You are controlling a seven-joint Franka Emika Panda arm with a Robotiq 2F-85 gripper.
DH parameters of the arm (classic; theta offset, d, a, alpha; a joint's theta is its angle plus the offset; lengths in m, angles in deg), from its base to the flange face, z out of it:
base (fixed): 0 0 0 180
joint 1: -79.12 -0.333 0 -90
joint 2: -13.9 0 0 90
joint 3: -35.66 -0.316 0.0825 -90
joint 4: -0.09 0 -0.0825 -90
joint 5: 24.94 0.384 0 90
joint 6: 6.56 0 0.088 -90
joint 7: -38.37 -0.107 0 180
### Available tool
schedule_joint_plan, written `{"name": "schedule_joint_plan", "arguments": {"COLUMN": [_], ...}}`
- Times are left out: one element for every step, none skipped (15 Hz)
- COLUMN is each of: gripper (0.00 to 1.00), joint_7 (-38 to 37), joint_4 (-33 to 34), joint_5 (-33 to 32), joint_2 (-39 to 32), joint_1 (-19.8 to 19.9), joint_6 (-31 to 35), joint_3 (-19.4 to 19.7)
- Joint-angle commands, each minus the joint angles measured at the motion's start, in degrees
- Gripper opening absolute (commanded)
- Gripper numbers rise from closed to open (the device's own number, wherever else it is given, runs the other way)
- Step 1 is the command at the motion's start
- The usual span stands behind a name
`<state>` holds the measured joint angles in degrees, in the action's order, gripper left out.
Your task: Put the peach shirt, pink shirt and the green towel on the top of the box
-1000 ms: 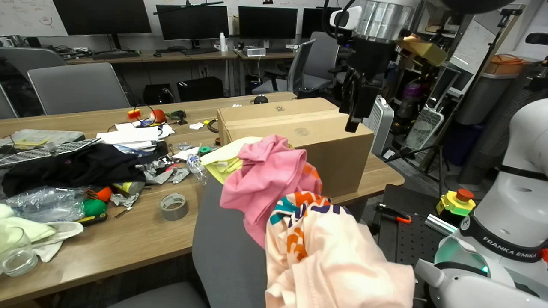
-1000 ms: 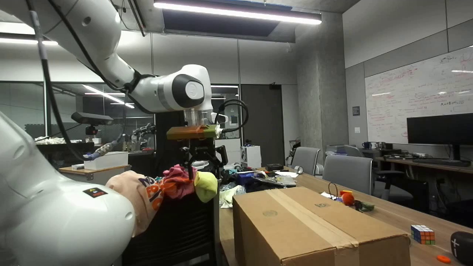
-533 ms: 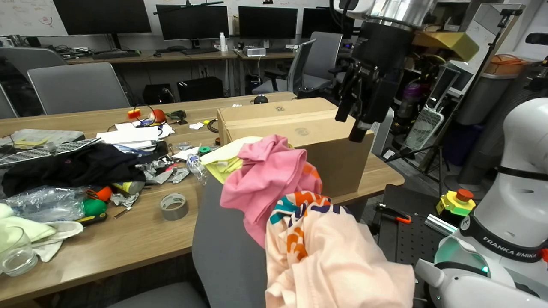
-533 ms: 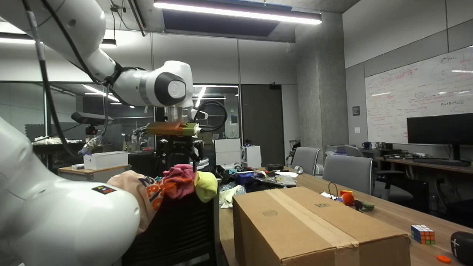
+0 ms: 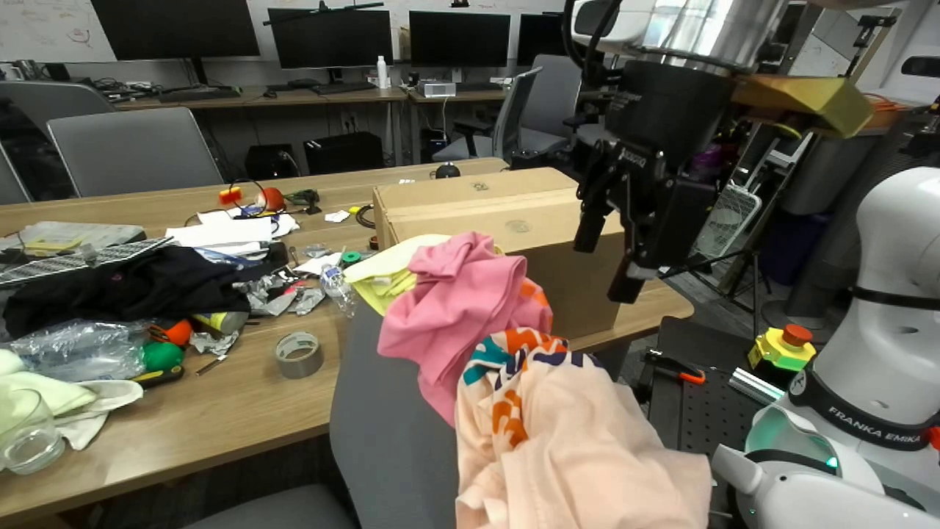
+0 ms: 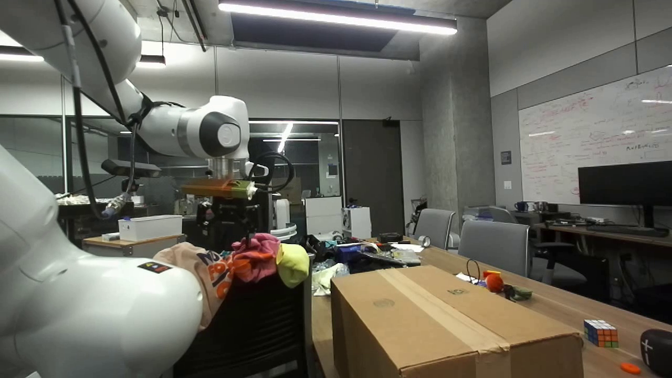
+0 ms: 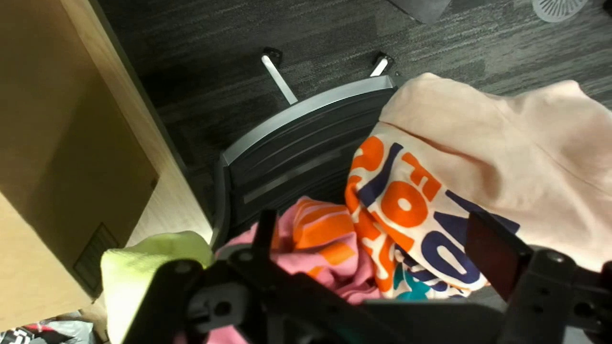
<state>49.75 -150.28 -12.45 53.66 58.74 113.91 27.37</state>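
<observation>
Wrist view: the gripper (image 7: 373, 230) comes in from the bottom of the frame with its two fingers (image 7: 497, 253) spread wide and nothing held between them. Seen through the gap, at lower centre, is the bunched pink shirt (image 7: 330, 248) with orange shapes on it; the printed peach shirt (image 7: 507, 157) fills the right, and the green towel (image 7: 136, 272), yellowish in hue, is at lower left. In an exterior view the gripper is at upper right, and all three cloths lie draped over the back of a grey chair (image 5: 396, 419): towel left of centre, pink shirt against it, peach shirt at the bottom, right of centre. The white arm (image 6: 163, 131) spans the upper left in an exterior view; whether the fingers touch the pink shirt there cannot be told. There too the taped box (image 6: 457, 320) fills the lower right, on a table (image 6: 556, 304) beside the chair, with a puzzle cube (image 6: 601, 333) to its right. In an exterior view a roll of grey tape (image 5: 302, 366) lies on the table, left of centre.
</observation>
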Motion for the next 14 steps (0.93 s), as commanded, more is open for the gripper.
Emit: {"name": "schedule_joint_plan", "arguments": {"gripper": [1.0,1.0,1.0,1.0,1.0,1.0,1.0,1.0,1.0,1.0,1.0,1.0,1.0,1.0], "joint_7": [-2.12,-2.28,-2.21,-2.15,-1.95,-2.0,-1.83,-1.87,-1.91,-1.96,-2.02,-2.18,-2.34,-2.63], "joint_4": [3.64,4.37,4.81,5.39,5.94,6.19,6.44,6.75,7.03,7.35,7.64,8.02,8.37,8.79], "joint_5": [3.01,3.98,4.66,5.36,6.1,6.78,7.29,7.83,8.23,8.51,8.69,8.79,8.72,8.68], "joint_2": [-3.89,-4.92,-5.56,-6.4,-7.31,-8.41,-9.16,-10.12,-11.13,-12.18,-13.07,-13.93,-14.65,-15.24], "joint_1": [-1.29,-1.73,-1.97,-2.27,-2.65,-2.96,-3.16,-3.43,-3.6,-3.85,-3.99,-4.17,-4.24,-4.34], "joint_6": [0.86,1.0,1.1,0.94,0.65,0.92,0.82,0.8,0.7,0.59,0.63,0.47,0.46,0.47], "joint_3": [-1.19,-1.44,-1.63,-1.87,-2.02,-2.48,-2.73,-3.13,-3.56,-4.09,-4.56,-5.11,-5.6,-6.13]}}
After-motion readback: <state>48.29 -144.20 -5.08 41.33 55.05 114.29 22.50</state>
